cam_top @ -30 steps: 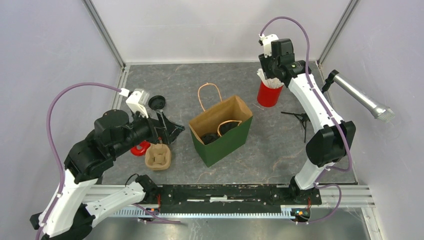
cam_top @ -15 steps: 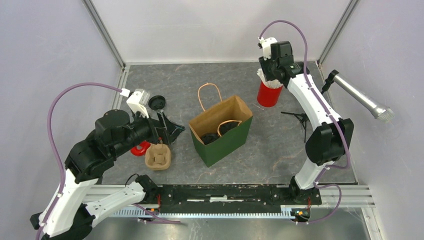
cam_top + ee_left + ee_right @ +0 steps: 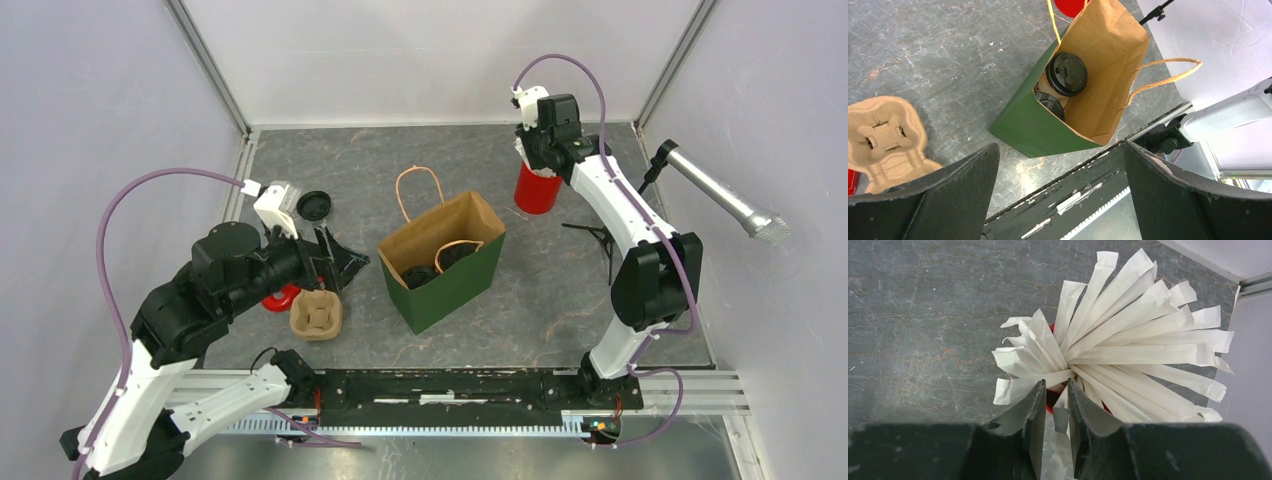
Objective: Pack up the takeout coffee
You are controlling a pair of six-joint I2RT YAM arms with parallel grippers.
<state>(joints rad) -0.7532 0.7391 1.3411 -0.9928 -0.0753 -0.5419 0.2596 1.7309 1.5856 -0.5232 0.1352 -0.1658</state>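
The green paper bag [image 3: 445, 285] stands open mid-table. Two takeout coffee cups with black lids stand inside it [image 3: 418, 275] [image 3: 460, 255]; the left wrist view shows their lids, one in full [image 3: 1067, 74], one half hidden by the bag's edge [image 3: 1050, 105]. My left gripper [image 3: 338, 262] is open and empty, left of the bag; in its own view [image 3: 1062, 146] the bag lies beyond the fingers. My right gripper [image 3: 533, 160] is over the red cup of white straws [image 3: 537, 192], its fingers close together around one wrapped straw [image 3: 1061, 417].
A brown pulp cup carrier [image 3: 316, 313] [image 3: 885, 142] lies left of the bag, a red object [image 3: 280, 297] beside it. A loose black lid [image 3: 314, 204] lies at the back left. A microphone [image 3: 720, 195] on a small tripod [image 3: 600, 240] is at the right.
My right arm has come down a little above the red cup. The left arm, the bag and the cups have not moved.
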